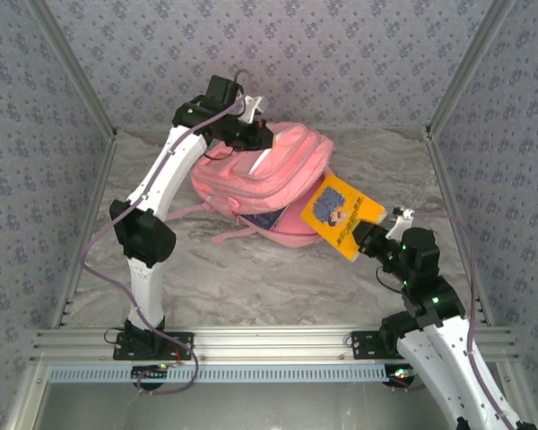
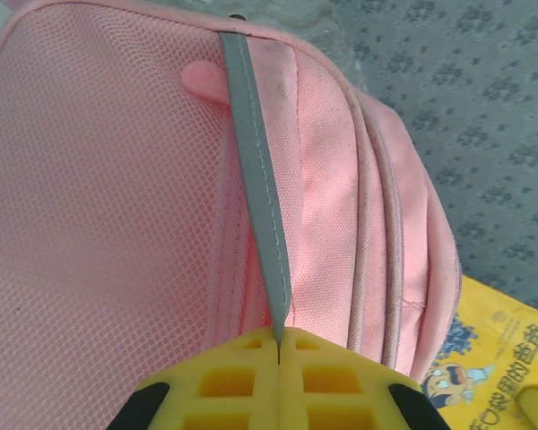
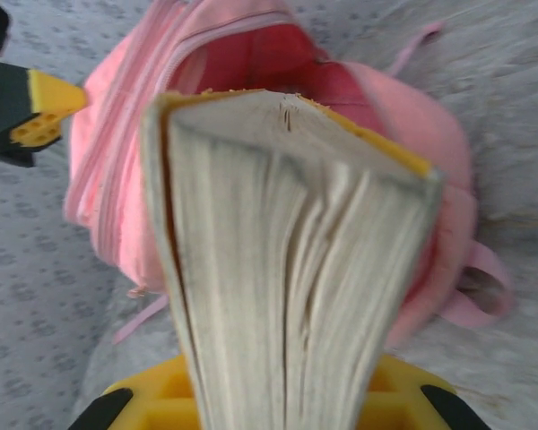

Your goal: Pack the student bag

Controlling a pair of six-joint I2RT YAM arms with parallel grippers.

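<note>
The student bag (image 1: 271,170), pink and soft, lies at the back middle of the table with its mouth turned to the front right. My left gripper (image 1: 254,134) is above its far top edge. In the left wrist view this left gripper (image 2: 279,336) is shut on a grey strip (image 2: 258,179) sewn on the bag (image 2: 99,206). My right gripper (image 1: 368,238) is shut on a thick yellow book (image 1: 341,213), which is tilted with its far end at the bag's mouth. From the right wrist, the book's page edge (image 3: 287,251) faces the open pink inside of the bag (image 3: 251,63).
A dark blue flat thing (image 1: 262,218) shows at the lower lip of the bag's mouth. Pink straps (image 1: 233,235) trail over the marbled table (image 1: 251,278) in front of the bag. Patterned walls (image 1: 36,161) close in the left, back and right sides.
</note>
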